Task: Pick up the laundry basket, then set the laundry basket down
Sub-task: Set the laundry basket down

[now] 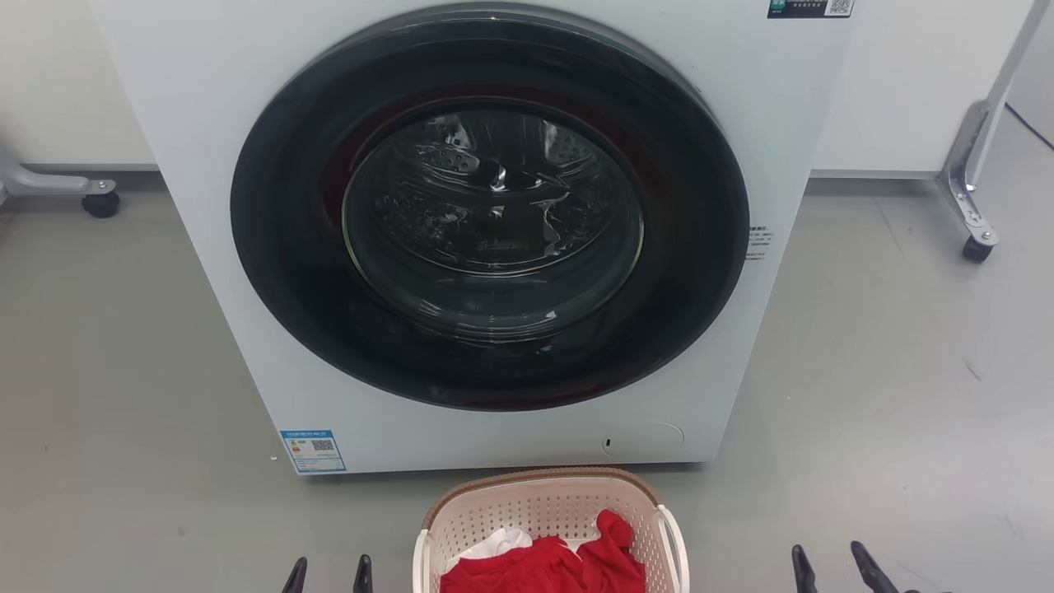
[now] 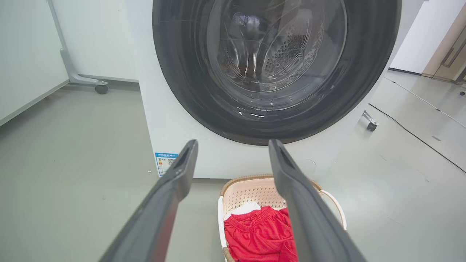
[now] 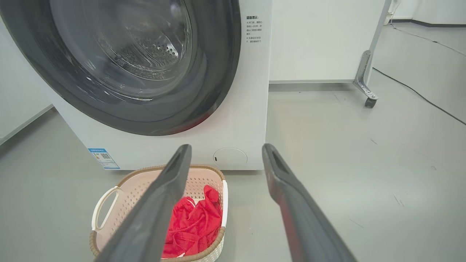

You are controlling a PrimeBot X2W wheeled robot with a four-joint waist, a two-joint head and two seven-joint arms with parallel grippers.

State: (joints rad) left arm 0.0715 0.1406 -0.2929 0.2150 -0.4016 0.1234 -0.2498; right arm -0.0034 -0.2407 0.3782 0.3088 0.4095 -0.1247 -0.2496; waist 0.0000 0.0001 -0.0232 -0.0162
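Laundry basket (image 1: 550, 511) on floor just near of washing machine (image 1: 494, 436), handles facing left and right; long axis apparently left-right, near end cropped; left gripper (image 1: 329, 575) and right gripper (image 1: 833, 570) flanking, both spread, empty; left slightly closer; needs inward reach from both sides.

The left end effector (image 2: 233, 145) has two long, flat fingers (image 2: 160, 218) in matte dark grey. They are broad at the base and narrow to blunt, slanted tips, and each inner face has a shallow recessed channel just below the tip. The right end effector (image 3: 226, 149) has fingers (image 3: 302, 222) of the same grey, smooth-sided, with the same recess. In the head view the tips look black and pointed.
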